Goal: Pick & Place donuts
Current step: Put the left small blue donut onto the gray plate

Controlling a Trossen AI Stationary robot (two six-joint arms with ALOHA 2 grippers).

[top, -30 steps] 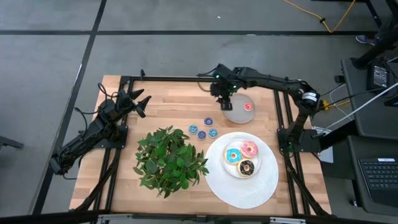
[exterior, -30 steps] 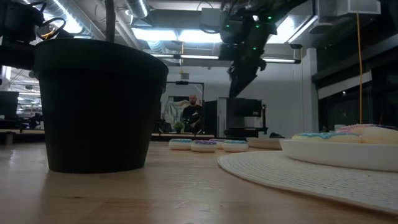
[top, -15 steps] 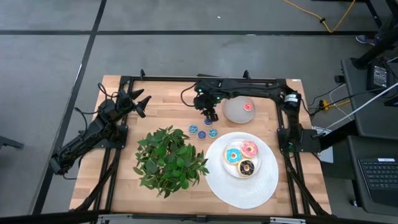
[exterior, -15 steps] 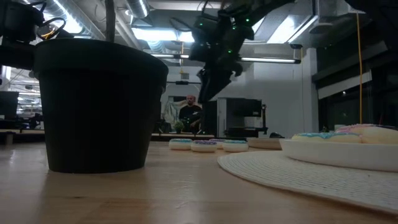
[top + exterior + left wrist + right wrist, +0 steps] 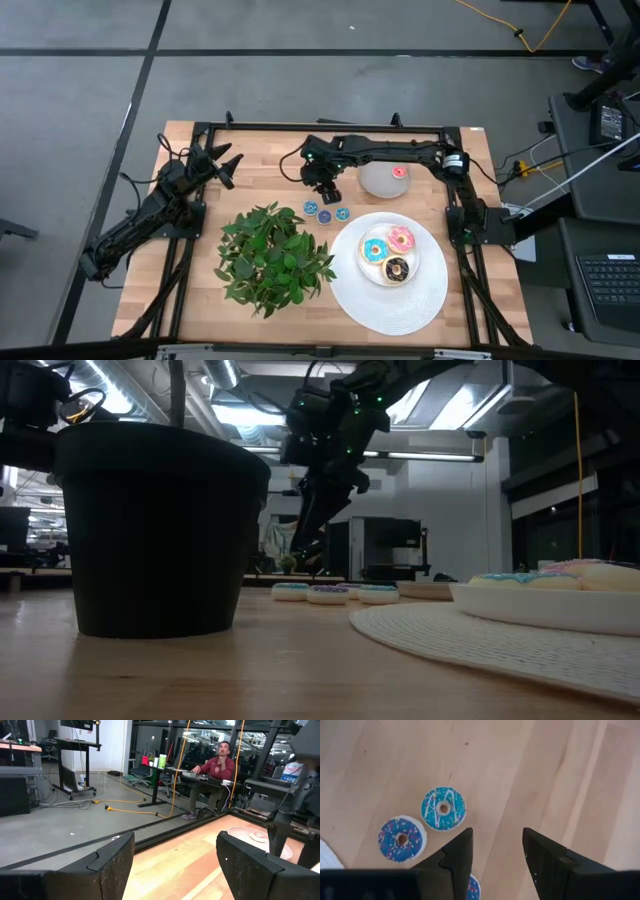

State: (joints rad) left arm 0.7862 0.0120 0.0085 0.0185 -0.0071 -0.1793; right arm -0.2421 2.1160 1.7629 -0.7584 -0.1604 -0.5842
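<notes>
Wooden table (image 5: 265, 170) — open, empty right gripper (image 5: 492, 851) above tiny blue donuts (image 5: 444, 808), a third half-hidden — left gripper (image 5: 175, 865) open.

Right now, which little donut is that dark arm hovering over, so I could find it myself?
Start at the leafy green potted plant and look to the bare wood just beyond its right edge, where three tiny blue ring donuts sit clustered. The right gripper, jaws open, hangs near the turquoise donut with white drizzle; its neighbour is darker blue with sprinkles.
</notes>
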